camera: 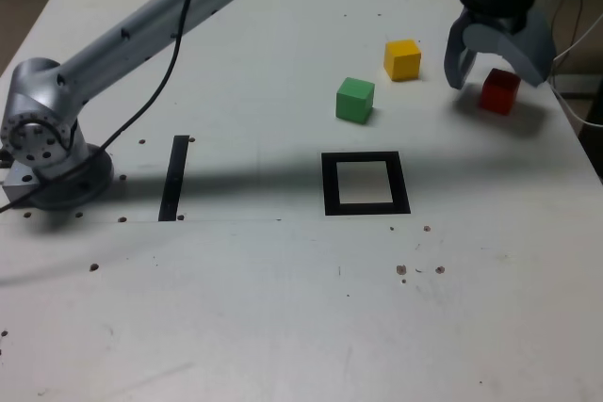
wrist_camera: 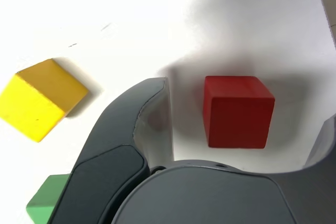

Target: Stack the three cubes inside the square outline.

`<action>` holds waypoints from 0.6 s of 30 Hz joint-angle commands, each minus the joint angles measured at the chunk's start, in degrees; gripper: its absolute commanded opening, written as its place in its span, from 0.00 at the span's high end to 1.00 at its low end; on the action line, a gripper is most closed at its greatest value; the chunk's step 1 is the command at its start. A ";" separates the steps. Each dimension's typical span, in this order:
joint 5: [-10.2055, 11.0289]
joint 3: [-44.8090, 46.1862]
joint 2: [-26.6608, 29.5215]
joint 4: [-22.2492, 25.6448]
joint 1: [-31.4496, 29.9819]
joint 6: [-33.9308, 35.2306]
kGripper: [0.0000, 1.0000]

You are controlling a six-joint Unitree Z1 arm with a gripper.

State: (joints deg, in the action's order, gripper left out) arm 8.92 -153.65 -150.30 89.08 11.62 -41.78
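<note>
No cube is stacked yet. The gripper is straddling the red cube, jaws spread, apparently not touching. Yellow cube and green cube are sitting beyond the empty square outline.

Bright, even light fell on a washed-out white table.
A soft, dark shadow band ran beside the black square outline; the wrist view was overexposed near the yellow cube.
</note>
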 commanded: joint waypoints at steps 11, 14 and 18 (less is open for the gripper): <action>-0.33 -3.48 -2.90 0.08 -0.63 0.05 0.09; 0.10 -3.80 -3.07 0.11 -0.87 0.25 0.19; 0.46 -4.29 -3.14 0.07 -1.22 0.45 0.37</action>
State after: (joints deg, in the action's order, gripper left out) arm 9.22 -156.81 -153.14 89.03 10.62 -41.47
